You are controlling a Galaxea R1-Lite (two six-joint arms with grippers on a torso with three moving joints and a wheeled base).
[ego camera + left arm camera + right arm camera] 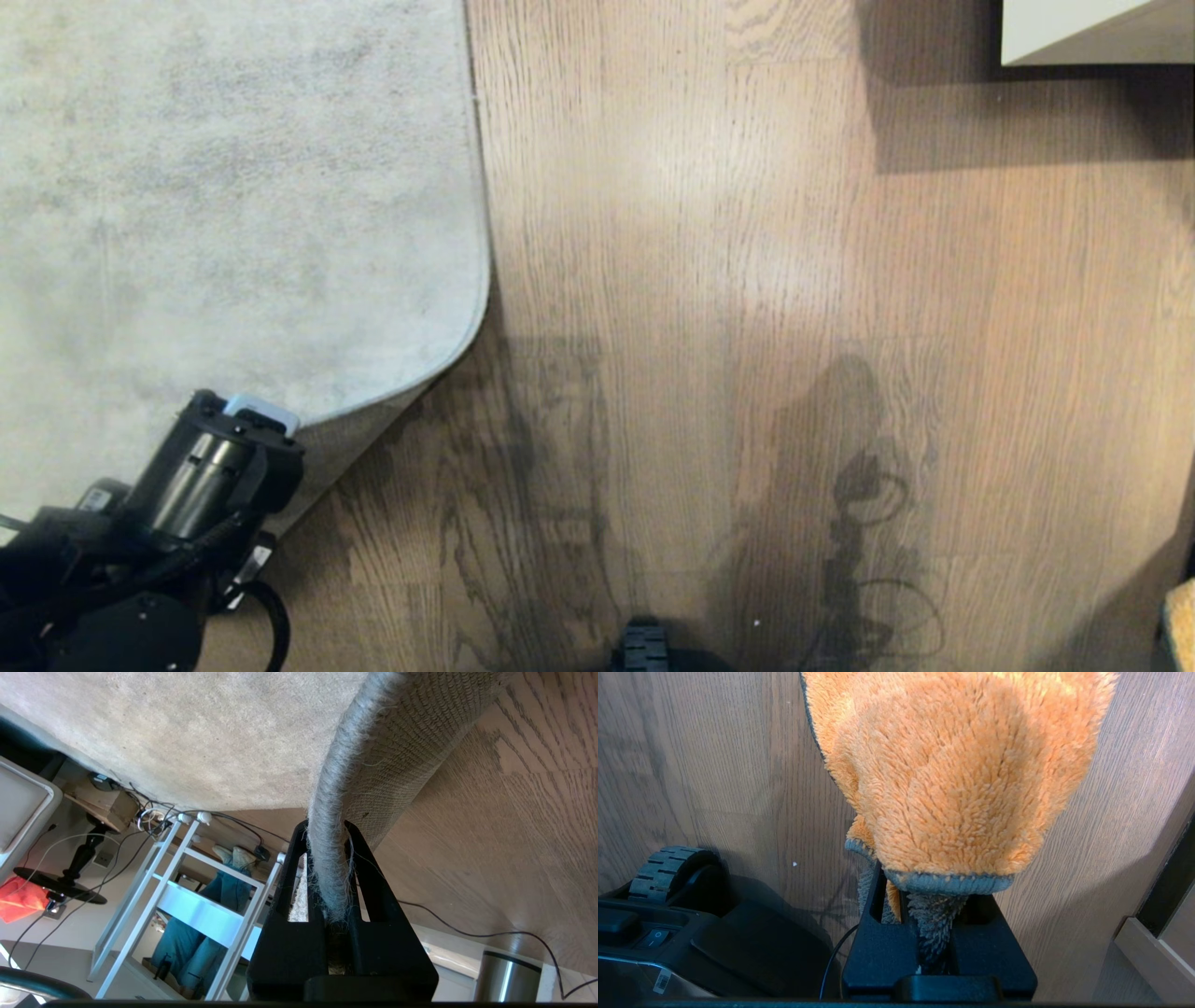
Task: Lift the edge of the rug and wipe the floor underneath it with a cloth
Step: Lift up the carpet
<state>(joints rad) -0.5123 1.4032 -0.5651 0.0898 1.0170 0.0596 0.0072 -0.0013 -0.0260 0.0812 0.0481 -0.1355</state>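
Observation:
The pale grey rug (pixel 233 187) covers the upper left of the head view. Its near corner is raised off the brown wood floor (pixel 747 280), showing a strip of beige backing (pixel 359 439). My left gripper (pixel 266 415) is at that corner, and the left wrist view shows it (pixel 327 830) shut on the fuzzy rug edge (pixel 329 812), with woven backing (pixel 402 765) on one side. The right wrist view shows my right gripper (pixel 931 891) shut on the fluffy orange cloth (pixel 962 765), which hangs over the floor (pixel 714 765) beside the robot's base.
A white piece of furniture (pixel 1074 28) stands at the far right. The robot base (pixel 644 649) shows at the near edge, and its wheel (pixel 658 872) is beside the cloth. Beyond the rug are a white metal frame (pixel 187 896), a person's legs in jeans (pixel 205 933), cables and a steel cylinder (pixel 507 975).

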